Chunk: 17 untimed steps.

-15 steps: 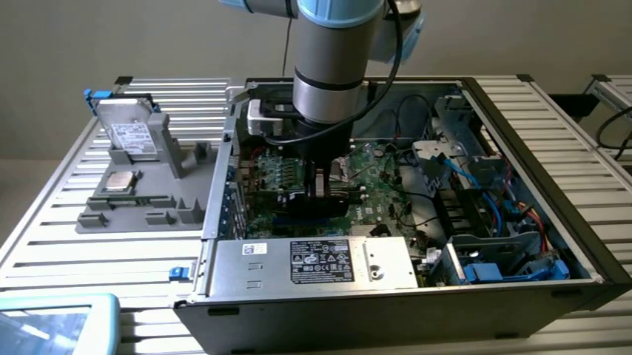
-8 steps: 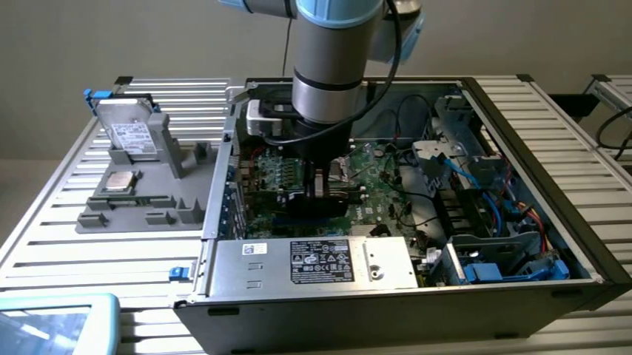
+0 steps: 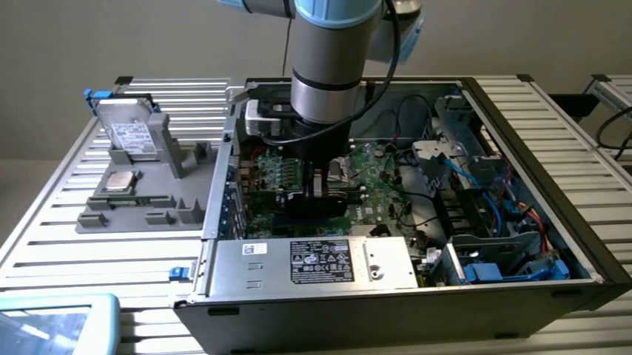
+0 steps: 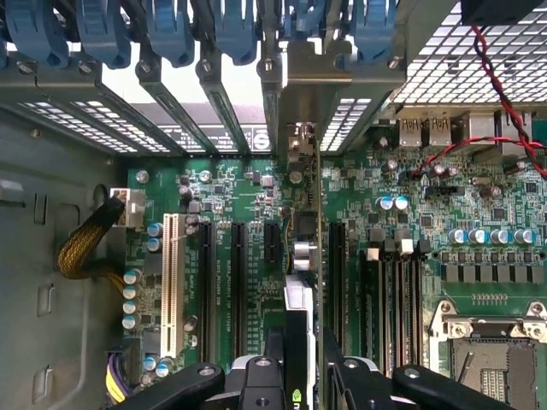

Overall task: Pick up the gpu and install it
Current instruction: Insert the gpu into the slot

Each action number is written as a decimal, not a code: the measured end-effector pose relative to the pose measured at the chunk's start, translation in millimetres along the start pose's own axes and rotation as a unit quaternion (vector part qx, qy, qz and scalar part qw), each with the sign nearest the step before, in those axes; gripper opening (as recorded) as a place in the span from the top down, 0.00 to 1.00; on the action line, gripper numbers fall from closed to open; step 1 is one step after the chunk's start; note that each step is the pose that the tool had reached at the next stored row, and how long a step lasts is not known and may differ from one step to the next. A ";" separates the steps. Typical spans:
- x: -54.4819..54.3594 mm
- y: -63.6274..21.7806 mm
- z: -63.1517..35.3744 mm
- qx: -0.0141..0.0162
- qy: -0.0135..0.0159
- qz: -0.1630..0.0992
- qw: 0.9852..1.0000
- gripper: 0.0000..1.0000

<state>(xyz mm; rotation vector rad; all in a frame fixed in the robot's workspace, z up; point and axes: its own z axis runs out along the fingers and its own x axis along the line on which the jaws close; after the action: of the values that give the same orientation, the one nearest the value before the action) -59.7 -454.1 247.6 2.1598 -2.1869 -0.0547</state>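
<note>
While the arm is reaching down into the open computer case (image 3: 395,314), the pick-up half of the job is looking done. The motherboard (image 4: 248,179) is lying directly beneath the fingers (image 4: 273,354), which are pinching the gpu (image 4: 297,312) edge-on, one on each face. The gripper (image 4: 299,367) is holding the card upright over the board, with black expansion slots (image 4: 239,282) running parallel just beside it. Its bracket end is pointing away from the fingers toward the rear openings. I cannot tell whether its edge is sitting in a slot, so I am judging the install unfinished.

Outside the case, well apart from the fingers, a grey parts tray (image 3: 138,200) is holding a hard drive (image 3: 133,133). A yellow-sleeved cable bundle (image 4: 85,243) and a red-and-black wire pair (image 4: 496,85) are lying well off to either side of the fingers, not blocking. Blue retention clips (image 4: 171,30) are hanging beyond the card's far end.
</note>
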 end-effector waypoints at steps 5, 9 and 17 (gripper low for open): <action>0.0 1.1 0.2 0.000 0.000 0.000 1.000 0.73; -0.1 2.1 0.5 0.000 0.000 0.000 1.000 0.73; -0.2 2.3 1.1 0.000 0.000 0.000 1.000 0.73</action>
<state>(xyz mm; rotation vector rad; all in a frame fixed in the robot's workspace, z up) -62.0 -454.0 246.6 2.1593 -2.1866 -0.0551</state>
